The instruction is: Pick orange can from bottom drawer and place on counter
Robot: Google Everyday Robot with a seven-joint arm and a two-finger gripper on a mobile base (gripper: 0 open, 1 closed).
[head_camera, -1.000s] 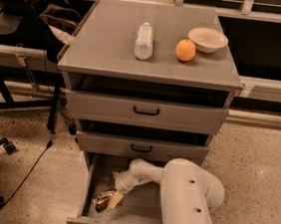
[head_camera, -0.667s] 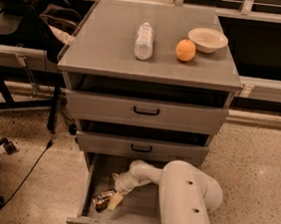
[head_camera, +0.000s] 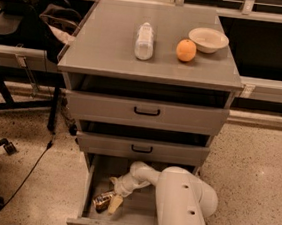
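Speckled floor (head_camera: 256,167), grey 3-drawer cabinet in the middle. Its worktop (head_camera: 108,45) carries a clear bottle (head_camera: 144,40), an orange fruit (head_camera: 186,50) and a pale bowl (head_camera: 208,39).

Bottom drawer (head_camera: 132,215) is pulled out w/ the white arm (head_camera: 181,209) reaching down into it. The gripper (head_camera: 111,202) sits low at the drawer's front-left, right against the orange can (head_camera: 102,200). The can lies on the drawer floor near the left wall.

Change vs. a sec ago: small. Arm is slightly lower, the can is in the same spot, and nothing on top has shifted. Jaws: fully open.

Meaning, as a judgement: this is prob. the grasp phase, w/ the gripper settled at the can and no lift begun. The can isn't off the drawer floor yet, so most of the task is left. Next comes a secure hold, then a lift clear of the drawer front and the 2 upper drawers, then up to a free patch of worktop.
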